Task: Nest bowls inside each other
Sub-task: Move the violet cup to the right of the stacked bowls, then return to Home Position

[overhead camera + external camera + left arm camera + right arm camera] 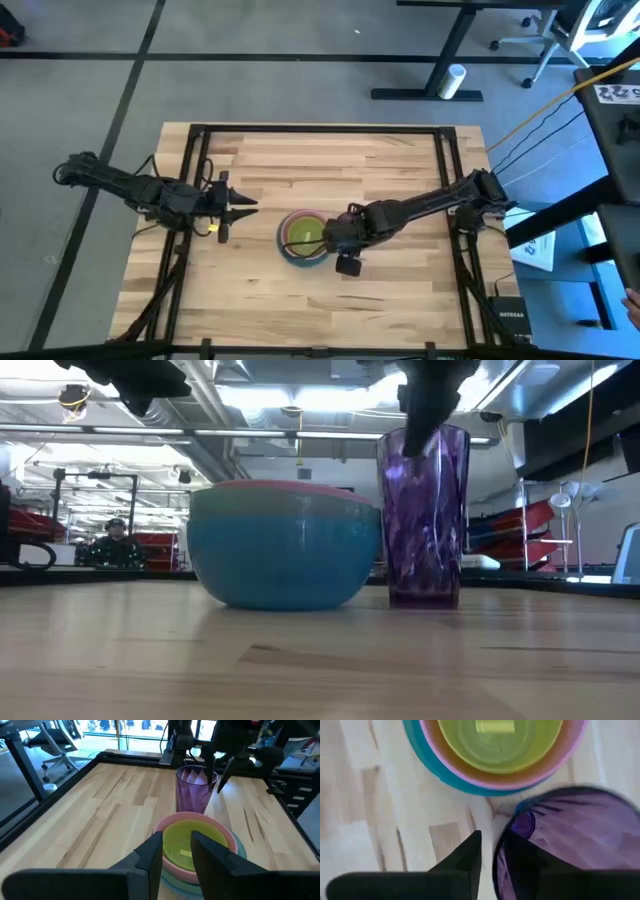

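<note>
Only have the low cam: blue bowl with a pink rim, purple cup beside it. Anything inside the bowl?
Observer: Yes. A lime-green round bowl is nested in the pink round bowl, which sits in the blue round bowl.
Operator: Which arm is on the cup?
Observer: The right gripper. One finger is inside and one outside the rim of the upright translucent purple tumbler.
Operator: Left arm?
Observer: The left gripper hovers beside the stack, apart from it, holding nothing.
</note>
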Tool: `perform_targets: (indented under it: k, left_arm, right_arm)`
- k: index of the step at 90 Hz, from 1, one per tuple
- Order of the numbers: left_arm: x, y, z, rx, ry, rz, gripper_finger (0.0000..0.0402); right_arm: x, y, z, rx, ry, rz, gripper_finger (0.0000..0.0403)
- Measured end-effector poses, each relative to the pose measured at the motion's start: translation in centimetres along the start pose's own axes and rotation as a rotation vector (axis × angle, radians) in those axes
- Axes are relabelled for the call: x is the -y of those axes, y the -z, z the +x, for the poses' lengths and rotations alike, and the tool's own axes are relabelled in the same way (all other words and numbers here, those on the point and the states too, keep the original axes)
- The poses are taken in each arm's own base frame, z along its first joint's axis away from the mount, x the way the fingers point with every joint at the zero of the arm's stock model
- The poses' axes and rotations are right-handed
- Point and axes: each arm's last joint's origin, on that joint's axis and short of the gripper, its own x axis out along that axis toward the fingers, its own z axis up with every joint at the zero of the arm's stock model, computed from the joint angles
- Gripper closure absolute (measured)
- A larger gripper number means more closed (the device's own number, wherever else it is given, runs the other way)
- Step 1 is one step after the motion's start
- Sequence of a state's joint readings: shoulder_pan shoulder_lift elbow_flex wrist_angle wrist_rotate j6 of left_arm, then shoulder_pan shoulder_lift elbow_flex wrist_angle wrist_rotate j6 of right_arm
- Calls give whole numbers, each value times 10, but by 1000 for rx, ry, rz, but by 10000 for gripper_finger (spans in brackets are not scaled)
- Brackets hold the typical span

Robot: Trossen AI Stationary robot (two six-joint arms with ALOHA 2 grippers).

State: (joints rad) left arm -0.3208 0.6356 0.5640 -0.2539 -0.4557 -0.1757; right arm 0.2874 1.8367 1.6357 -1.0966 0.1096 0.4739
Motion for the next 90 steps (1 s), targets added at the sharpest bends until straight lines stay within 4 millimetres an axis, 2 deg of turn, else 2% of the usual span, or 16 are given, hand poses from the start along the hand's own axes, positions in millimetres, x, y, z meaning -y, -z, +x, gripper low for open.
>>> perform_targets:
  k: [29, 43, 55, 64, 74, 83, 90]
  left_arm:
    - [0, 0, 0, 5, 1, -7, 318]
    - [0, -3, -8, 39, 38, -3, 318]
    - [-3, -7, -22, 100, 70, 17, 318]
    - [-8, -11, -34, 157, 81, 20, 318]
    - [-15, -13, -47, 222, 88, 9, 318]
    - [-21, -13, -58, 263, 93, 8, 318]
    - [-25, -10, -63, 296, 101, 7, 318]
  right_arm:
    - [1, -7, -40, 100, 1, -14, 336]
    - [5, -2, -80, 242, -21, -47, 336]
    - [9, 11, -122, 429, -1, -76, 336]
    - [14, 22, -146, 552, 25, -79, 336]
    - [24, 37, -160, 635, 57, -64, 336]
    - [33, 50, -163, 692, 51, -41, 336]
    - [38, 61, -159, 735, 33, -27, 336]
